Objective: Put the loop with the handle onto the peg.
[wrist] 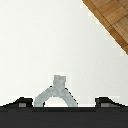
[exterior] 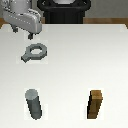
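One loop with the handle (exterior: 35,52) lies flat, unheld; your gripper (exterior: 24,33) hovers spread wide, so straddle its rim squarely before closing.

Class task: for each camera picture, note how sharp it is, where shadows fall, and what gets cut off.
Exterior view: coarse and blocky; the peg and the brown block cast only faint shadows on the white table; no glare. Wrist view: soft edges; the ring is half cut off by the dark gripper body, only its handle and upper arc showing.
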### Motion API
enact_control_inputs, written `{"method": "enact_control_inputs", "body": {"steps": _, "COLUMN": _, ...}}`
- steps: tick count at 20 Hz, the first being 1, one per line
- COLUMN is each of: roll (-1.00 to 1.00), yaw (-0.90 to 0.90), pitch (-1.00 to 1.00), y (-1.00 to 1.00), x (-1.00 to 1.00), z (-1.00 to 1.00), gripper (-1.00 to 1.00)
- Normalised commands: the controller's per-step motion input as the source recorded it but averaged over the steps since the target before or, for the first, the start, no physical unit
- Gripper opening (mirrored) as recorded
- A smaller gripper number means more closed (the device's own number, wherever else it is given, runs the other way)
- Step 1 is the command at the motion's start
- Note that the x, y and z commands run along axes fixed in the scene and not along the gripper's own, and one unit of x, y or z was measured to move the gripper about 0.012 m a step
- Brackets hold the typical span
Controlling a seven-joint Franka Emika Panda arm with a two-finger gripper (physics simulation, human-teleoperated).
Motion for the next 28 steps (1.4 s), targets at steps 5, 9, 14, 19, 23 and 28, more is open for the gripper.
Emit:
{"method": "enact_control_inputs", "body": {"steps": 5, "roll": 0.0, "yaw": 0.0, "pitch": 0.0, "y": 0.2, "x": 0.0, "z": -0.2, "gripper": 1.0}}
{"method": "enact_control_inputs", "body": {"steps": 9, "roll": 0.0, "yaw": 0.0, "pitch": 0.0, "y": -0.12, "x": 0.0, "z": -0.5, "gripper": 1.0}}
{"method": "enact_control_inputs", "body": {"steps": 14, "roll": 0.0, "yaw": 0.0, "pitch": 0.0, "y": -0.4, "x": 0.0, "z": -0.8, "gripper": 1.0}}
{"method": "enact_control_inputs", "body": {"steps": 19, "roll": 0.0, "yaw": 0.0, "pitch": 0.0, "y": 0.0, "x": 0.0, "z": -0.6, "gripper": 1.0}}
{"method": "enact_control_inputs", "body": {"steps": 23, "roll": 0.0, "yaw": 0.0, "pitch": 0.0, "y": 0.0, "x": 0.0, "z": -0.5, "gripper": -1.0}}
{"method": "enact_control_inputs", "body": {"steps": 28, "roll": 0.0, "yaw": 0.0, "pitch": 0.0, "y": 0.0, "x": 0.0, "z": 0.0, "gripper": -1.0}}
